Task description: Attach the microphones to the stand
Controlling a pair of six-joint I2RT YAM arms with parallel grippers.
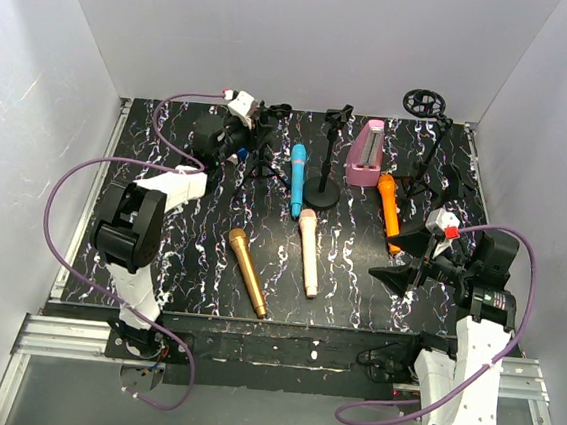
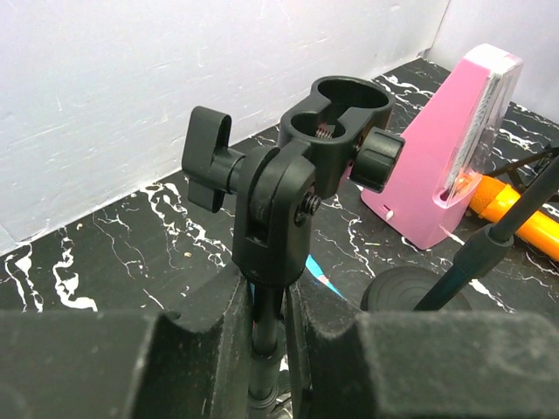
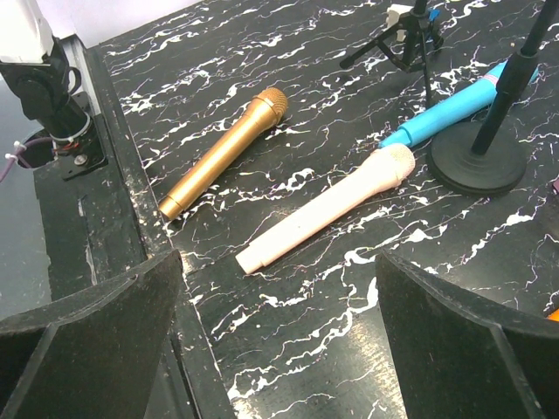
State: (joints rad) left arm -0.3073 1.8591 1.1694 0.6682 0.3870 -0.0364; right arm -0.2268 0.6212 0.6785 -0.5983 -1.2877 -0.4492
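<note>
Top external view: left arm reaching across to far left corner of bench point(image 1: 198, 265), elbow bent high. Left end effector point(image 2: 271, 349) pinching thin pole of tripod stand point(image 2: 272, 209) just under its clip, jaws nearly together. Right arm sitting folded near front right edge, right end effector point(image 3: 279, 297) hanging spread wide, gripping nothing. Blue microphone point(image 1: 297, 179) lying beside round-base stand point(image 1: 324, 181). Gold microphone point(image 1: 248, 271), pink-cream microphone point(image 1: 308, 252) and orange microphone point(image 1: 389, 208) lying flat on bench.

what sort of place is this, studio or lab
Probably a robot lab test cell: plain white panels box in a black marbled tabletop, and the left arm and right arm are bolted at its near edge.
</note>
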